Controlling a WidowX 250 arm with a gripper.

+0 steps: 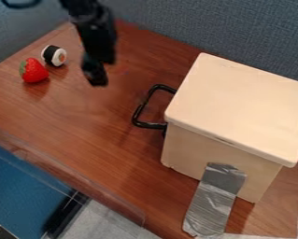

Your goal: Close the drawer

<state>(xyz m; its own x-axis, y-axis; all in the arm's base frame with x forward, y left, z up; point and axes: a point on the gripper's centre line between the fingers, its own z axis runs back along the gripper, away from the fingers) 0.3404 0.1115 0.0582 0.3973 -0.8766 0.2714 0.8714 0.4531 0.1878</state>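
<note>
The brown wood tabletop (107, 135) stretches out in front of me, its far edges running along grey-blue padded walls (232, 28). Toward its right end sits the pale drawer box (238, 105), turned at a slant, its lid flat on top. The black arm (92, 18) comes in over the far corner, and its pincer (95, 74) hangs above the back part of the tabletop, well apart from the box; I can't tell whether it's apart or together. Silver tape (212, 203) runs from the box's near side down onto the tabletop at the near edge. The drawer's black handle (140, 111) juts from the box's left side; the drawer's face is hidden from me. By the far left edge, a red toy strawberry (35, 71) lies just beside a smaller black-and-white sushi roll (54, 55).
</note>
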